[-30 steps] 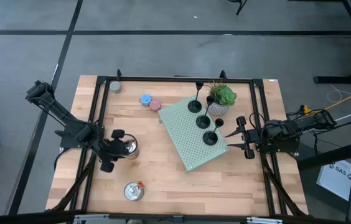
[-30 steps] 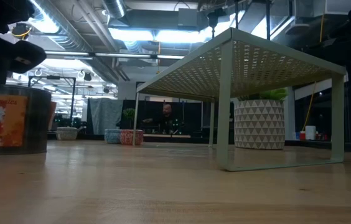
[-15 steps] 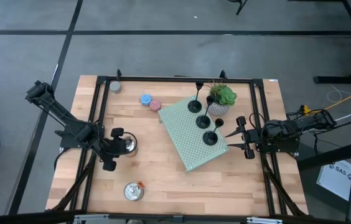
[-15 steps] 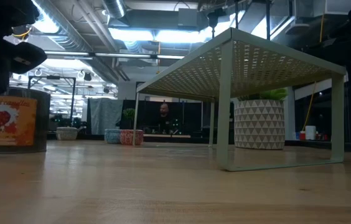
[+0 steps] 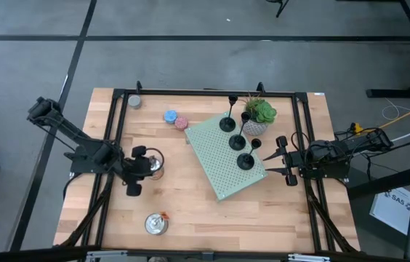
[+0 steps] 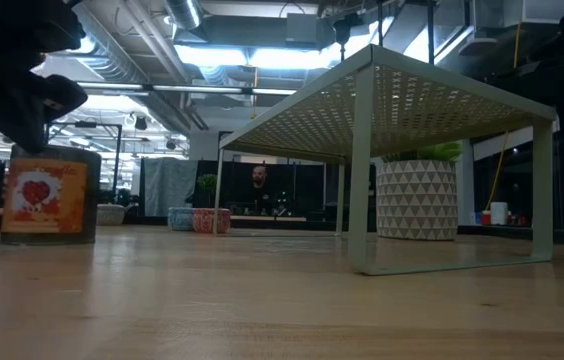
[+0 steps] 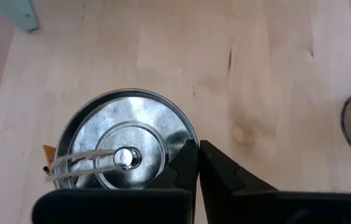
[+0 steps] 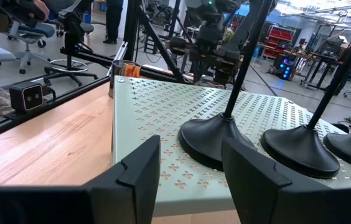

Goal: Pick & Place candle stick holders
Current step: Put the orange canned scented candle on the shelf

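Since the earlier frame, left end effector (image 5: pixel 134 177) has closed empty beside the tin (image 5: pixel 152 163). Right end effector (image 5: pixel 278 158) gapes beside three candle stick holders (image 5: pixel 245 160) on the green shelf (image 5: pixel 223 171); its wrist view shows their bases.

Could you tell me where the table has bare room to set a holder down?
Bare wood lies between the lower silver tin and the green shelf, and near the right gripper. It is crowded along the shelf's right side, where three candle holders stand beside the potted plant, and around the left gripper.
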`<state>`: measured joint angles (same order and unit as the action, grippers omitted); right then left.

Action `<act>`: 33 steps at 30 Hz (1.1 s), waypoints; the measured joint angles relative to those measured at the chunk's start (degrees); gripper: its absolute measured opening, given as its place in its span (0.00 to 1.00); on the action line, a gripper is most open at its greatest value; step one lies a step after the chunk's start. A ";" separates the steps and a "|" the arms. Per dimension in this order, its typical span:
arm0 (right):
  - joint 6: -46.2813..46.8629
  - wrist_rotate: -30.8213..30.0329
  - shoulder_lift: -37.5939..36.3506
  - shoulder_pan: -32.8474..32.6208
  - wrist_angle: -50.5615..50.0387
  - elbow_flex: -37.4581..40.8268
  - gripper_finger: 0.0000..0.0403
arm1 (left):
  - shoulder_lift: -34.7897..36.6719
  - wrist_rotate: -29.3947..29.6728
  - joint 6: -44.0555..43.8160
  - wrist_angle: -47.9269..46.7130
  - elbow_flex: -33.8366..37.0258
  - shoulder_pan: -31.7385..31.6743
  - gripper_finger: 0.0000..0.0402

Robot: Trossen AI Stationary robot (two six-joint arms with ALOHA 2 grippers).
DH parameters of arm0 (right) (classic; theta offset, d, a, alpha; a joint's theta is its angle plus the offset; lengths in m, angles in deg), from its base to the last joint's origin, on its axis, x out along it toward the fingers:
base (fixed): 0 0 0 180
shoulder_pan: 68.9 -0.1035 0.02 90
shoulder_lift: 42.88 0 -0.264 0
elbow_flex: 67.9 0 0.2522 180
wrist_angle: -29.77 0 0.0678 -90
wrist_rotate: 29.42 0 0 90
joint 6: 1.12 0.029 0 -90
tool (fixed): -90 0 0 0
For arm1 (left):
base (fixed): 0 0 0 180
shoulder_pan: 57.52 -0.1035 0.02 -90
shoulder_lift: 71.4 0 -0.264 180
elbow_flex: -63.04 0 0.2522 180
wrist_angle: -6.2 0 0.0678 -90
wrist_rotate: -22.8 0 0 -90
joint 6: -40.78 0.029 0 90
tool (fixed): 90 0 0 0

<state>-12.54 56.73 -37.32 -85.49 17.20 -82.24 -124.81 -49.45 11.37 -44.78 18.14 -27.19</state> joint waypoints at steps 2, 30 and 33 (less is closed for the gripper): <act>0.00 0.00 -0.01 0.00 0.02 0.00 0.43 | 0.00 0.00 0.00 0.29 0.00 -0.60 0.01; 0.00 0.00 0.01 -0.01 0.01 0.00 0.43 | -0.01 -0.47 1.18 5.14 0.00 -6.54 0.00; 0.00 0.00 0.00 -0.01 0.00 0.00 0.43 | -0.50 -1.69 1.25 6.49 -0.01 -6.54 0.00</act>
<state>-12.55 56.73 -37.33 -85.50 17.20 -82.24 -125.31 -51.13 12.61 -38.29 18.14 -33.73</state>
